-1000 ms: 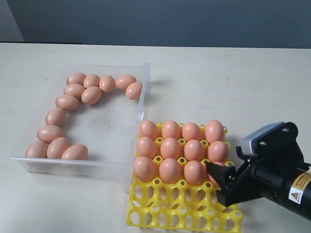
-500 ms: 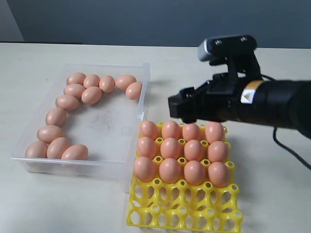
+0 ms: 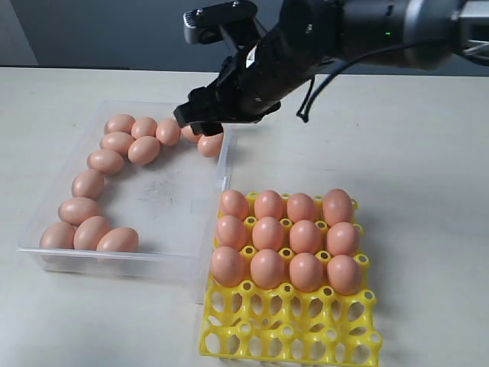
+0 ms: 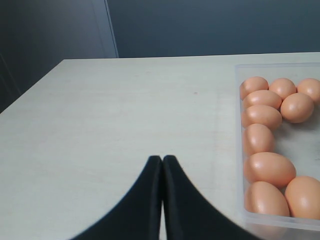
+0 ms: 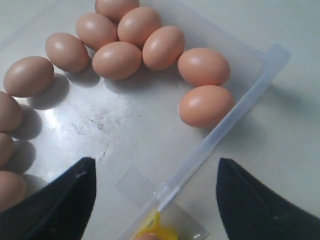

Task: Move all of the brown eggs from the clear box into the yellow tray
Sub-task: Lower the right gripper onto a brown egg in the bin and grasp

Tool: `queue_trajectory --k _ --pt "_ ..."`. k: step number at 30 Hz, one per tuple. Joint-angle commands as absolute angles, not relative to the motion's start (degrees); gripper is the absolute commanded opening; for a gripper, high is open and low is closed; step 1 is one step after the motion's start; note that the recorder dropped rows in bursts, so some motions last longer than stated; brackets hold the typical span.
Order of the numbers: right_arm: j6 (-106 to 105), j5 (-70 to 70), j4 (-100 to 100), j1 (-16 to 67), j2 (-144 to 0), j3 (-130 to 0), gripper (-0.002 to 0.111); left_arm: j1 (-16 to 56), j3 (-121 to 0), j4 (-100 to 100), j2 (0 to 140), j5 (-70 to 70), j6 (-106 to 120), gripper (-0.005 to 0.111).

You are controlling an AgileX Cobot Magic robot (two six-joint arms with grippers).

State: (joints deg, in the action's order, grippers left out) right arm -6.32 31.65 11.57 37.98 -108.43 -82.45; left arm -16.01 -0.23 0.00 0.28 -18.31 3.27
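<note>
Several brown eggs lie along the left and far sides of the clear box. More brown eggs fill the three far rows of the yellow tray; its near cups are empty. My right gripper hovers open and empty above the box's far right corner, over two eggs there. In the right wrist view the right gripper straddles the box wall, with eggs beyond and a bit of tray. My left gripper is shut and empty over bare table beside the box.
The tray sits against the box's near right corner. The right arm stretches from the upper right across the table's far side. A dark wall runs behind the table's far edge.
My right gripper left the tray's near right egg, rose, and swung left and away to above the box's far right corner. The tray's eggs stay put.
</note>
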Motion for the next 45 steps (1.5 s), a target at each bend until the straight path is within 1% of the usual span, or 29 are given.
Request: queue_trajectory --k 1,5,9,13,16,23,28,34,41,43,45 --pt "-9.55 39.19 17.32 37.75 -117.94 -93.26 0.065 -15.75 0.00 0.00 0.00 -17.69 3.24 0.000" --pt "-10.70 41.71 20.72 37.75 -126.16 -103.04 0.065 -15.75 0.00 0.00 0.00 -17.69 3.24 0.000" --pt "-10.59 41.60 22.37 37.75 -132.17 -109.69 0.065 -15.75 0.00 0.00 0.00 -17.69 3.24 0.000" --pt "-10.59 41.15 23.13 37.75 -135.59 -112.44 0.065 -15.75 0.00 0.00 0.00 -17.69 3.24 0.000" --pt "-10.59 38.88 30.31 37.75 -138.36 -114.17 0.065 -15.75 0.00 0.00 0.00 -17.69 3.24 0.000" --pt "-10.51 32.17 41.38 37.75 -142.50 -115.12 0.065 -15.75 0.00 0.00 0.00 -17.69 3.24 0.000" --pt "-10.51 30.57 45.59 37.91 -144.31 -115.23 0.065 -15.75 0.00 0.00 0.00 -17.69 3.24 0.000" --pt "-10.51 28.48 44.96 40.16 -145.08 -115.23 0.065 -15.75 0.00 0.00 0.00 -17.69 3.24 0.000" --pt "-10.51 28.48 35.68 43.45 -145.09 -115.23 0.065 -15.75 0.00 0.00 0.00 -17.69 3.24 0.000" --pt "-10.51 28.14 35.67 43.85 -145.09 -115.23 0.061 -15.75 0.00 0.00 0.00 -17.69 3.24 0.000" --pt "-10.51 28.03 35.67 44.01 -145.09 -115.23 0.049 -15.75 0.00 0.00 0.00 -17.69 3.24 0.000"
